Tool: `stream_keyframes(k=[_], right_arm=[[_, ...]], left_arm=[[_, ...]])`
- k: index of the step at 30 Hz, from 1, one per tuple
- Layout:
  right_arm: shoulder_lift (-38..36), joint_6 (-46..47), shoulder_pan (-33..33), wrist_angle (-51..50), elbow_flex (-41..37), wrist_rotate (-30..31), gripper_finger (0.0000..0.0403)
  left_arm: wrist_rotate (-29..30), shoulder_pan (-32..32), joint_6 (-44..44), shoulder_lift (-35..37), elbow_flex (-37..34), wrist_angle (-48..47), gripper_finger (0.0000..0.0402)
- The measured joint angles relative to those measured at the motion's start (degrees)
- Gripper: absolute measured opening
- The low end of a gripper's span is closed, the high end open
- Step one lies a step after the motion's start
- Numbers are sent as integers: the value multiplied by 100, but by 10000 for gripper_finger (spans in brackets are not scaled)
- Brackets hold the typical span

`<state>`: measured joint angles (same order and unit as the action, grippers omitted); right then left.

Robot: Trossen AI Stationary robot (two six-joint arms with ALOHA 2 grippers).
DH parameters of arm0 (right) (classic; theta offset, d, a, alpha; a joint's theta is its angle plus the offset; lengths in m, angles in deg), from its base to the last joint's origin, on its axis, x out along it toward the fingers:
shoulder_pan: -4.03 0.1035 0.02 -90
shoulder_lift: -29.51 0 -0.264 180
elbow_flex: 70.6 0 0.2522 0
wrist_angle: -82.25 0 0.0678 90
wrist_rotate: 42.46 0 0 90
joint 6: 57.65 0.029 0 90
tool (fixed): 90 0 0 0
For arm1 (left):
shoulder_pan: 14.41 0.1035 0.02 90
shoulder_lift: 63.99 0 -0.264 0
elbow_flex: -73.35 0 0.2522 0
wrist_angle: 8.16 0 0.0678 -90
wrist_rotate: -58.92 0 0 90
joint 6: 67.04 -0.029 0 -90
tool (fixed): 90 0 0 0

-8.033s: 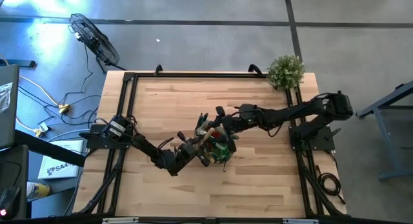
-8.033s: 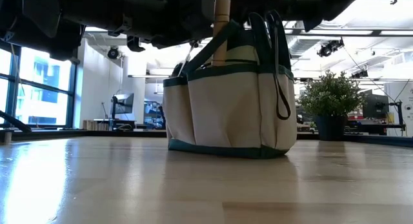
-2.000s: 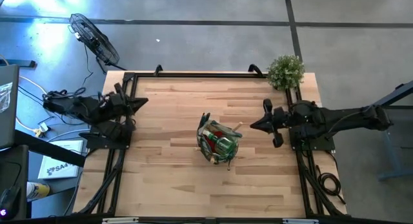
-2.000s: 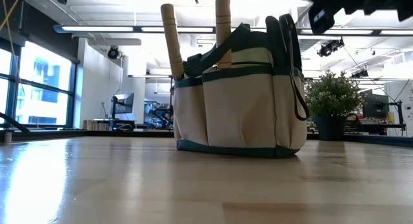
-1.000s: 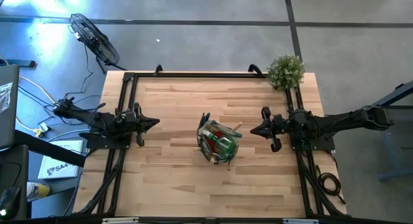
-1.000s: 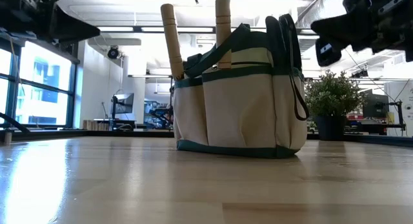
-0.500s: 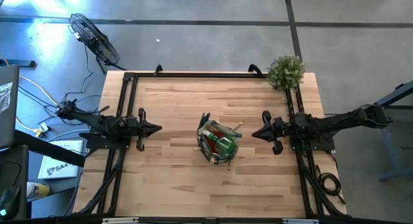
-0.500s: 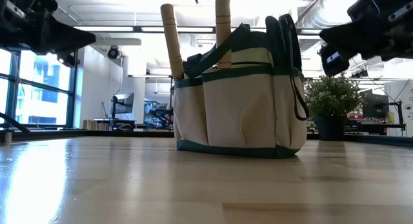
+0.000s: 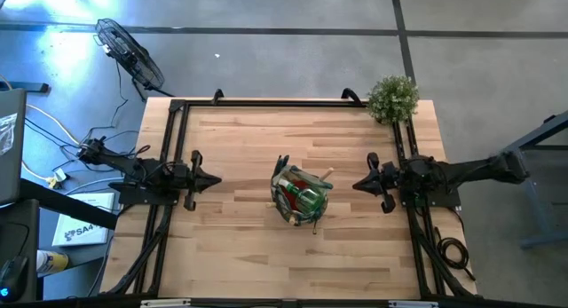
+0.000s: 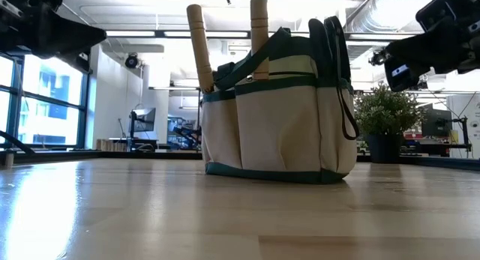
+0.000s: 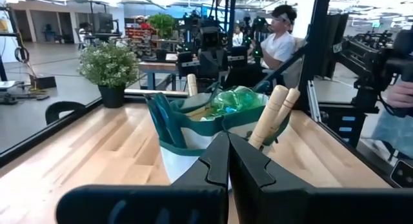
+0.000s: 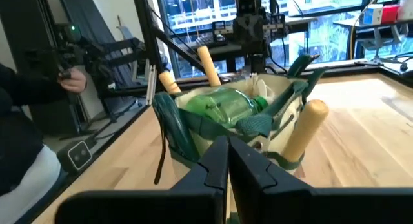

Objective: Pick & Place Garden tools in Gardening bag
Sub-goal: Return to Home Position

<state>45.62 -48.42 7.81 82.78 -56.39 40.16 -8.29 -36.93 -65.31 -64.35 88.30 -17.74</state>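
Observation:
The gardening bag [image 9: 300,195], beige with dark green trim and loop handles, stands upright on its base at the table's middle [image 10: 276,110]. Garden tools stick out of it: wooden handles [image 10: 196,43] [image 10: 259,31], a green spray bottle [image 12: 229,106] and something red [image 9: 302,182]. My left gripper [image 9: 217,177] hovers shut above the table's left side, pointing level at the bag [image 11: 213,121]. My right gripper [image 9: 357,185] hovers shut on the right side, also pointing at the bag [image 12: 232,121]. Neither touches anything.
A bushy green plant [image 9: 392,98] in a dark pot stands at the table's far right corner. A black frame [image 9: 177,148] runs around the table's edge. Bare wood lies between each gripper and the bag. People sit beyond the table [image 11: 279,40].
My right gripper has drawn back toward the table's right edge, away from the bag, and sunk a little. My left gripper has drawn back from the bag toward the table's left side. The bag has shifted a little to the right.

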Motion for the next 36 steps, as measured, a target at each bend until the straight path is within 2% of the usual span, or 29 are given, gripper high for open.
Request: stream_keyframes(k=[5, 8, 11, 16, 21, 28, 36], right_arm=[[-720, -40, -2, -657, 2, 26, 5], [-1156, -42, -1, -1324, 53, 366, 5], [-1572, -44, -2, -1576, 121, 499, 5], [-1571, -47, -2, -1775, 212, 315, 5], [-1571, -3, -2, -1911, 229, 549, 5], [-1571, -68, -2, -1937, 229, 577, 5], [-1569, -328, -2, -1889, 227, 594, 5]], left_arm=[[4, 0, -108, 0, -4, -9, 0], [2, 0, -149, 0, -7, -9, 0], [2, 0, -161, 0, -9, -9, 0], [4, 0, -264, 0, -11, -38, 0], [260, 0, -194, 0, -13, -127, 0], [-679, 2, -208, 0, -15, -207, 0], [-897, 2, -420, 0, -15, -229, 0]])
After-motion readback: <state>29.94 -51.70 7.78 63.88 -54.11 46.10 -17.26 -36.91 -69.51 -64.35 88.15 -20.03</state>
